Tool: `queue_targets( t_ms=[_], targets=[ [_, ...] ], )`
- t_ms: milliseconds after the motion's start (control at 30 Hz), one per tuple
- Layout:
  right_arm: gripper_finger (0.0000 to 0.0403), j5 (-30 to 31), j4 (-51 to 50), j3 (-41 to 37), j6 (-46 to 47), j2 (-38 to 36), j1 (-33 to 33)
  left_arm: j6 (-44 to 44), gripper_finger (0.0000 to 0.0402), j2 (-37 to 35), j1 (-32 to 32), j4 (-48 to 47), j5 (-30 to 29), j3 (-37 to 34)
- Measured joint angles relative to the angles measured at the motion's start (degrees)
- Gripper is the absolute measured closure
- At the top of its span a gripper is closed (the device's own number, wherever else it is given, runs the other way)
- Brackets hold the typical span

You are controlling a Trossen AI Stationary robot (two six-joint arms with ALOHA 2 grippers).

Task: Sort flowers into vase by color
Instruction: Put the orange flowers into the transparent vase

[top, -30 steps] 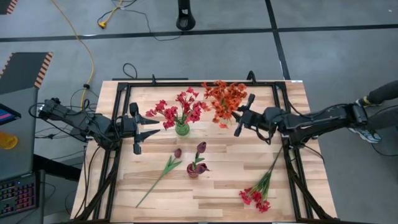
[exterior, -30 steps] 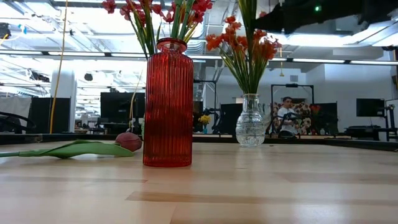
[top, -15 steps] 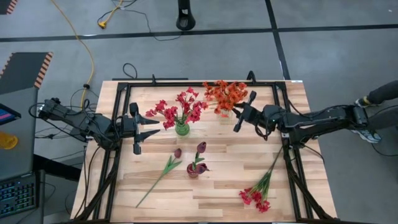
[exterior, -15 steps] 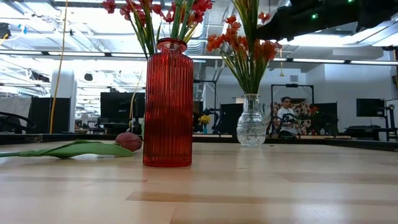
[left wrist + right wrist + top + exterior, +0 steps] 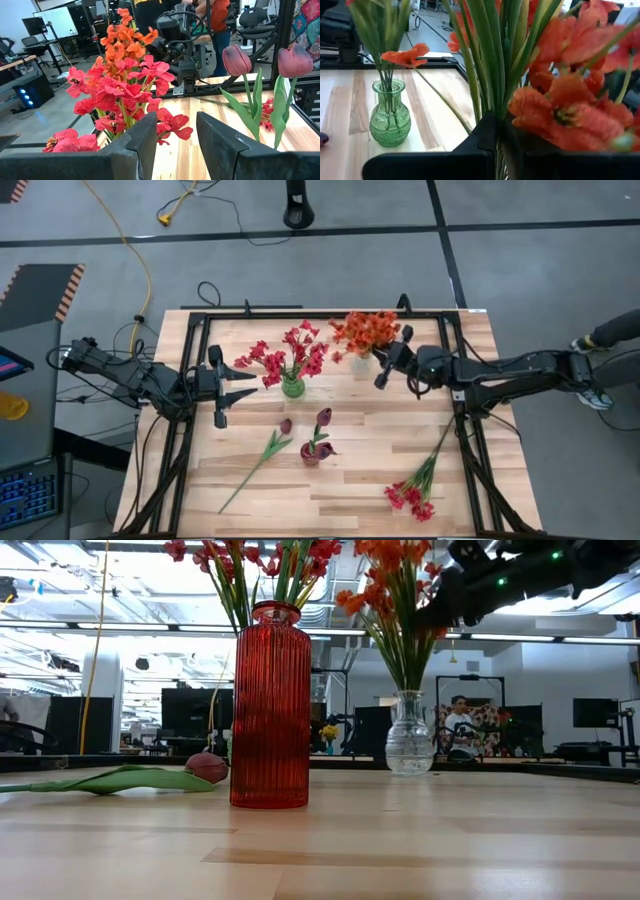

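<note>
My right gripper (image 5: 379,361) is shut on the bunch of orange flowers (image 5: 365,331), above the clear glass vase (image 5: 410,736) near the table's far edge. In the right wrist view the gripper (image 5: 497,145) closes around green stems. My left gripper (image 5: 245,388) hovers open at the left, facing the green vase of pinkish-red flowers (image 5: 292,387); its wrist view shows the gripper (image 5: 175,140) with nothing between the fingers. A red ribbed vase (image 5: 270,705) holds maroon tulips (image 5: 323,418). One maroon tulip (image 5: 268,450) and a pinkish-red stem (image 5: 418,485) lie flat on the table. My right gripper pinches the green stems (image 5: 490,95) of the orange bunch between its two fingers, just below the blooms. It comes in about level from the table's right side, across the stems. The bunch stands upright, its lower stems (image 5: 405,665) reaching down into the clear vase.
A black frame (image 5: 300,315) runs around the wooden table top. Bare wood lies along the near edge between the loose tulip and the loose pinkish-red stem. People and desks show in the room beyond the far edge.
My right gripper has moved a little toward the far edge, taking the orange bunch with it. The blooms now stand lower and more upright over the clear vase, drawn into a tighter cluster. The clear vase has shifted slightly.
</note>
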Motion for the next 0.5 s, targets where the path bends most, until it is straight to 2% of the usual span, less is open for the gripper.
queue_targets(
  t_ms=[333,500],
  targets=[
    [0.0352,0.0,-6.4,0.0,9.5,0.0,-2.4,0.0,0.0274,0.0,0.0,0.0,0.0,0.0],
    [0.0351,0.0,-9.4,0.0,11.0,0.0,-2.3,0.0,0.0274,0.0,0.0,0.0,0.0,0.0]
  ],
)
